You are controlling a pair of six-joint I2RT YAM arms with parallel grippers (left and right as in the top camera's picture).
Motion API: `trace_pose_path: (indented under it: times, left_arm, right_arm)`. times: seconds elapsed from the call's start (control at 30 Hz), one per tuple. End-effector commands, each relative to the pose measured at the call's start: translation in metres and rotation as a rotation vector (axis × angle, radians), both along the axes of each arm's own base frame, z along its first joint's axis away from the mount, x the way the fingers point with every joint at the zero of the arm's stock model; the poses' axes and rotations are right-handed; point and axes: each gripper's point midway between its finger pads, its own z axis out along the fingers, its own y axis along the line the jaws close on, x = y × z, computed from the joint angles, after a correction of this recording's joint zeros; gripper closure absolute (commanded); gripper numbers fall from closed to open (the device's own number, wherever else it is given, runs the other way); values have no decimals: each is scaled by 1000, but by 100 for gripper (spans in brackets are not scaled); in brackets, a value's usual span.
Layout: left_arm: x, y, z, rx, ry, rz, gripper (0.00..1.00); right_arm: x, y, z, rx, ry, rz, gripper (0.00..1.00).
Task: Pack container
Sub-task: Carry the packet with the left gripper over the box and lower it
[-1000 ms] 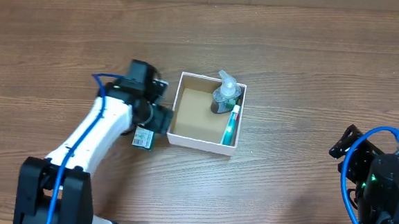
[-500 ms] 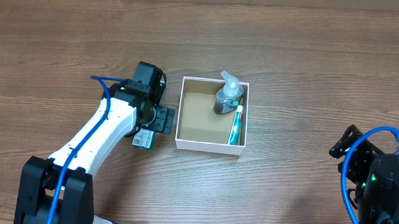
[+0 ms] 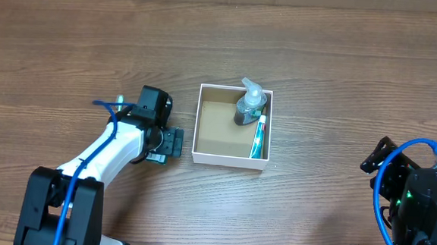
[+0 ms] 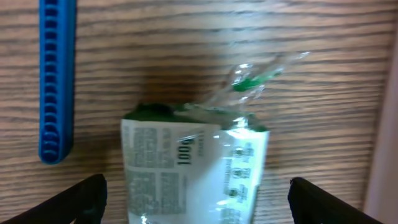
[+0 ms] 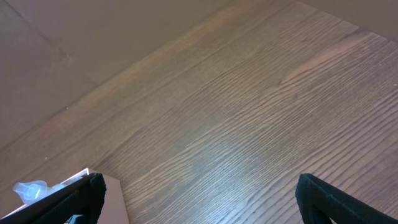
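Container (image 3: 216,131) sat on the table (image 3: 321,53), probably light, thin-walled card; you could have pinched 1 wall. Your left gripper (image 4: 199,190) hung spread over the packet (image 4: 193,165) beside it; your right gripper (image 5: 200,193) was spread, empty.

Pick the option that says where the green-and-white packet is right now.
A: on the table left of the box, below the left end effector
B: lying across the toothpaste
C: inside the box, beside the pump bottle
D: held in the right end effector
A: the packet lies on the table outside the container, with the left end effector open over it.
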Motion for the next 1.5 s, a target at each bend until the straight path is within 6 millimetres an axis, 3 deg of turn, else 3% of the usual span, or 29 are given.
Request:
trace_pose_path:
  times: [0.0,0.13,0.17,0.37,0.47,0.53,0.67,0.8,0.9,1.0,1.1,1.2,1.33,1.37,1.4,1.43,1.47]
  left_arm:
    - [-5,4,-6,2,9,18,12]
    - [-5,3,-6,-2,11,15,51]
    - [-5,3,-6,-2,11,15,56]
    - [-3,2,-3,-4,3,16,62]
    - [3,1,9,-2,9,16,66]
    - [11,-1,26,-3,1,16,67]
    - [33,-8,90,-40,-70,80,71]
    - [38,-31,144,-97,-167,79,73]
    - [32,-64,180,-162,-251,55,73]
    - [22,-100,196,-239,-287,49,72]
    - [17,-123,189,-232,-292,51,71]
    - [18,-144,168,-213,-264,57,70]
    - [26,-154,142,-195,-221,65,70]
    - [27,-155,138,-196,-213,64,61]
    - [28,-156,137,-197,-212,57,35]
    - [29,-157,138,-202,-214,45,22]
    - [29,-158,140,-202,-221,32,20]
  right_arm:
    - [-1,-3,7,-3,-24,-19,0]
    - [-1,-3,7,-3,-24,-19,0]
    - [-1,-3,7,-3,-24,-19,0]
    - [-1,-3,7,-3,-24,-19,0]
    - [-1,-3,7,-3,-24,-19,0]
    - [-1,-3,7,-3,-24,-19,0]
    - [-1,-3,7,-3,-24,-19,0]
    - [-1,-3,7,-3,-24,-19,0]
    - [-1,-3,7,-3,-24,-19,0]
    - [-1,-3,7,-3,-24,-19,0]
    - [-1,-3,7,-3,-24,-19,0]
    - [-1,-3,7,-3,-24,-19,0]
    - [-1,-3,7,-3,-24,-19,0]
    - [-1,-3,7,-3,-24,-19,0]
    - [-1,-3,7,-3,-24,-19,0]
    - [-1,-3,7,-3,-24,-19,0]
    - [-1,-3,7,-3,-24,-19,0]
